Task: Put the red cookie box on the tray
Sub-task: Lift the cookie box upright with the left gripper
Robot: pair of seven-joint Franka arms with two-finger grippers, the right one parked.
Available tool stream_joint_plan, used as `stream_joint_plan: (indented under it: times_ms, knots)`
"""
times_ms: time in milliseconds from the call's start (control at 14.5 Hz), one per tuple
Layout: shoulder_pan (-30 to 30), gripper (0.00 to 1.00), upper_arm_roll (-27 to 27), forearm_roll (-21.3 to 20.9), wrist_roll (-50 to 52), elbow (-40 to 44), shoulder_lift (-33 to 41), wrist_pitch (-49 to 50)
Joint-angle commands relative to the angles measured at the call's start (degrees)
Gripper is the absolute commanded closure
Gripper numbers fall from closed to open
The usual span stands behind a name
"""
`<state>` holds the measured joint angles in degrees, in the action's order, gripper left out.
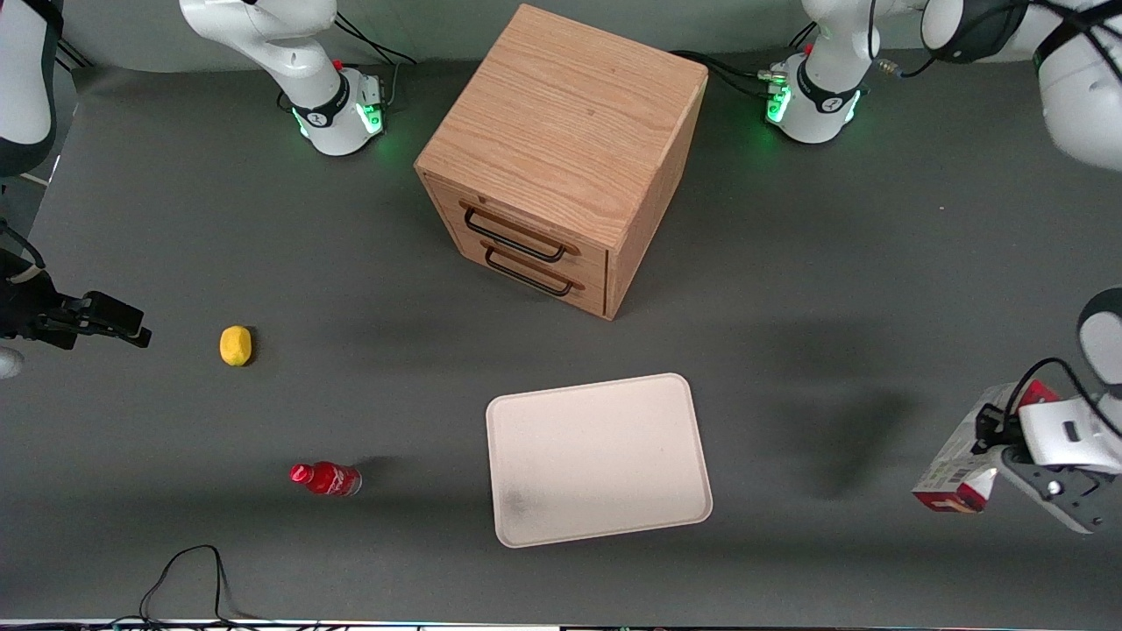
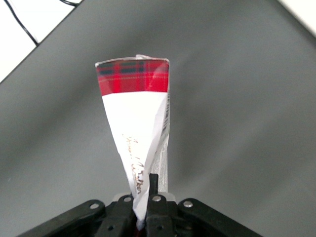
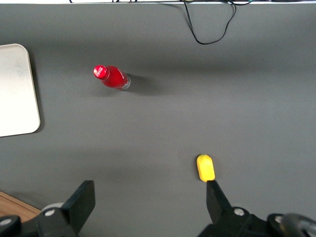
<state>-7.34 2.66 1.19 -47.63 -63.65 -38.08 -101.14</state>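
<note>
Firstly, front view. One dark grey bench [image 1: 833,289] carried a large flat cream-white rectangular tray [image 1: 599,457] with rounded corners, a low rim and a faint grey smudge near one corner. One oak-coloured wooden drawer cabinet [image 1: 561,158] with two black wire handles stood farther from the camera than the tray. One small red bottle [image 1: 325,478] lay on its side toward the parked arm's end of the bench, and one small yellow lemon-like object [image 1: 235,344] sat farther from the camera than the bottle. One left arm's gripper [image 1: 1008,454] hung at the working arm's end of the bench, well apart from the tray, closed on a slim red cookie box [image 1: 957,464] with white-grey faces. The box was tilted and apparently lifted off the bench, not on the tray.

Left wrist view. The gripper [image 2: 143,197] had its fingers pinched tight onto one end of the red cookie box [image 2: 136,113], whose white face bore script lettering and whose outer end showed red tartan. Only grey bench lay under the box.

Right wrist view. One end of the tray [image 3: 17,89], the red bottle [image 3: 111,77] and the yellow object [image 3: 206,167] lay on the bench, each well apart from the others.
</note>
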Motion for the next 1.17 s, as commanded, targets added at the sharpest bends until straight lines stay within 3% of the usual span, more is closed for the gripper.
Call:
stream_joint_plan:
  times_ms: [0,276,552,1103]
  knots:
    - [0.0,1.00,-0.1,0.2,2.3,-1.1,6.7,6.0]
    - [0.0,1.00,-0.4,-0.1,3.4,0.9,11.1,13.1]
    - [1.4,1.00,-0.4,-0.9,10.8,0.2,12.7,13.0]
    - [14.4,1.00,-0.5,-1.5,48.7,-2.7,14.5,11.7]
